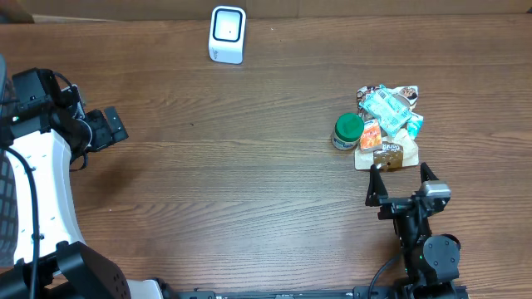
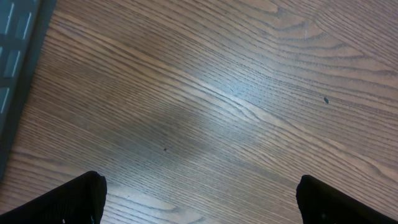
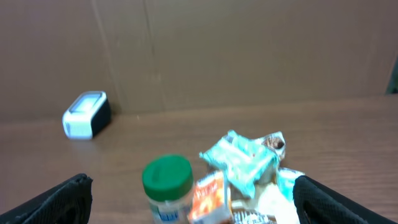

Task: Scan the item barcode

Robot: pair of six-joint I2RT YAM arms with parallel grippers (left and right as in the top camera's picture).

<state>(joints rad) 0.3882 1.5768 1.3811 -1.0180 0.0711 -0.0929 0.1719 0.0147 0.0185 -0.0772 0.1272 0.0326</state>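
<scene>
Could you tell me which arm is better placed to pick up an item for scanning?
Right. The right gripper, open, sits right by the pile; the left gripper is far across the table, over bare wood.

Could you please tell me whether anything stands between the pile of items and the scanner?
Nothing visible does: only table surface lies between the pile and the scanner.

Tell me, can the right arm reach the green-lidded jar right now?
Probably yes: the open right tool faces the jar, and packets crowd only its right side.
</scene>
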